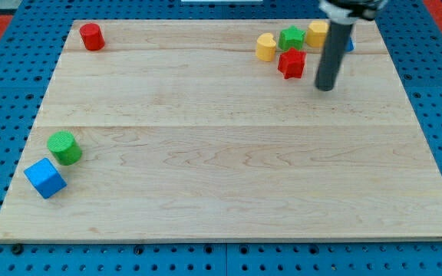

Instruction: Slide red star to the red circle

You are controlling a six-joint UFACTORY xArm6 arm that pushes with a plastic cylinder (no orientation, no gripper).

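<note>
Blue triangle [45, 178] lies near; my tip [325, 87] right of red star [291, 64].

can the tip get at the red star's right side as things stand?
Probably yes. My tip sits just to the view's right of the red star, with bare board between them. The green star and yellow heart crowd its top and left, not the right.

Open board lies between red star [291, 63] and red circle [91, 36]; yellow heart [265, 47] stands nearest that lane.
</note>
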